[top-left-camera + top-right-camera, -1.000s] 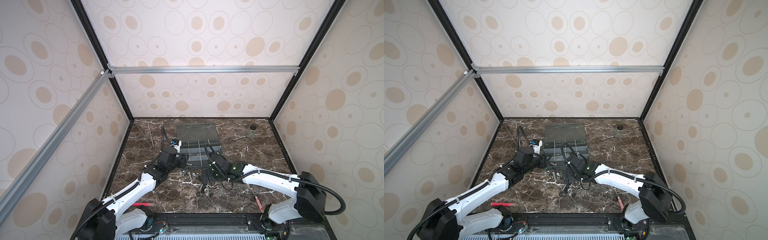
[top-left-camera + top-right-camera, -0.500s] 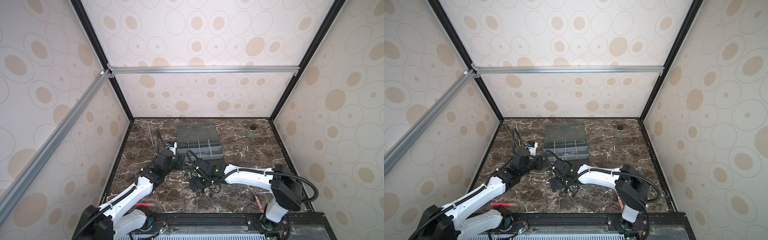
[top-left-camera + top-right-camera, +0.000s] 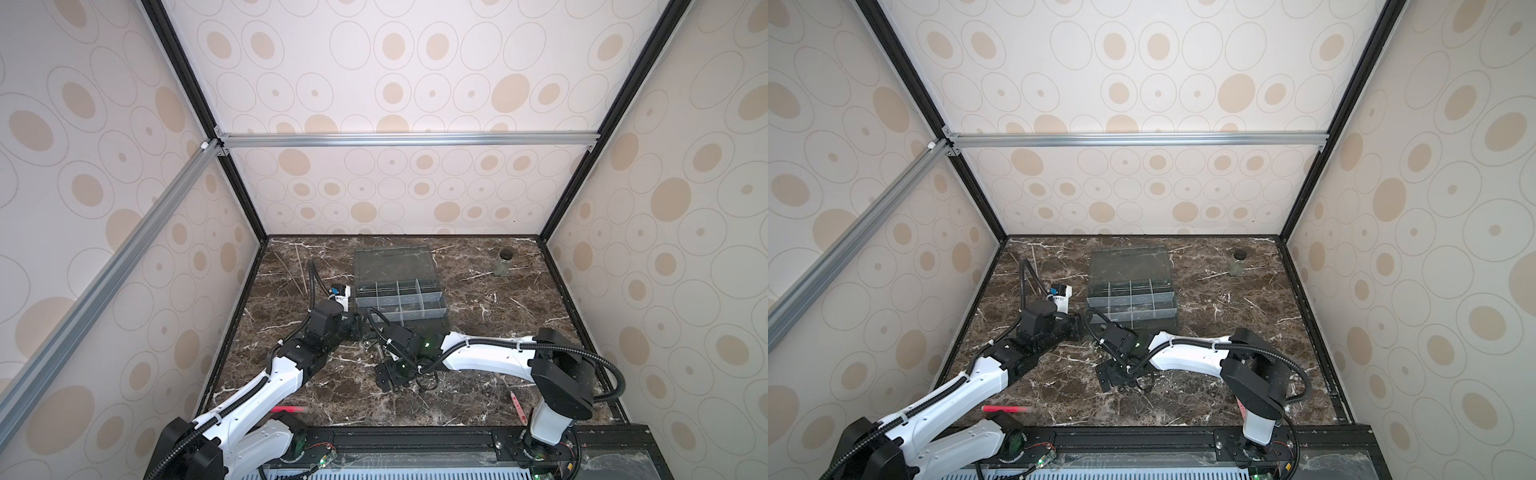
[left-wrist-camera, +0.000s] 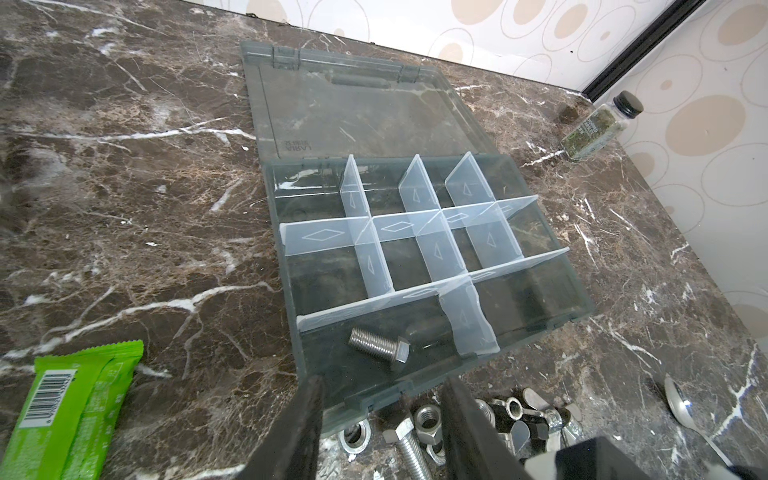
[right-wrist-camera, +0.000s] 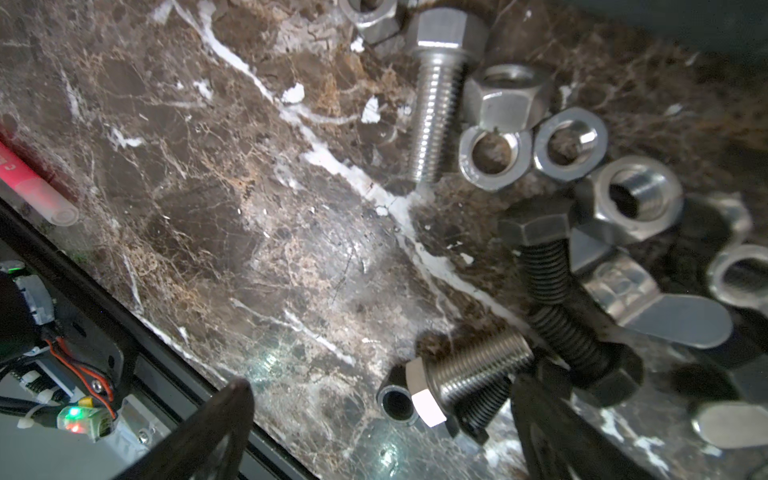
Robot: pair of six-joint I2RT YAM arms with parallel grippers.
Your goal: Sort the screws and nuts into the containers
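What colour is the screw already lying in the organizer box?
Silver, bare metal. The screw in the organizer box shows best in the left wrist view.

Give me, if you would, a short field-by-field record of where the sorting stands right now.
Organizer box: lid open, folded back on the table
Sorted: one silver screw, in the wide compartment of the row farthest from the lid; other compartments look empty
Unsorted: loose screws and nuts heaped on the table before the box
Left gripper: open, empty, at the box's front edge
Right gripper: open wide, low over the heap, straddling a short silver screw
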